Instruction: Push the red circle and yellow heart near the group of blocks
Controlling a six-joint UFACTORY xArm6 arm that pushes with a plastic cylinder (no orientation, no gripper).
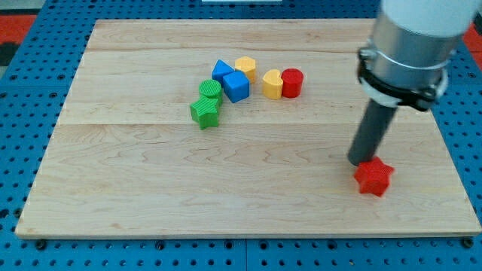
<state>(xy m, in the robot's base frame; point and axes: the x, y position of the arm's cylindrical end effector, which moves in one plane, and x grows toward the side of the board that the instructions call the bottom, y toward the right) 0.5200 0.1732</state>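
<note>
The red circle [292, 83] and the yellow heart [272, 84] stand side by side, touching, in the upper middle of the wooden board [151, 188]. Just to their left lies the group: a yellow block [245, 68], two blue blocks [222, 71] [236, 86], a green circle-like block [211, 91] and a green star [205, 112]. My tip [361, 162] is at the view's lower right, touching the upper left of a red star [374, 178], far from the red circle and heart.
The arm's grey body [410, 38] rises at the view's upper right. A blue pegboard [22, 113] surrounds the board on all sides.
</note>
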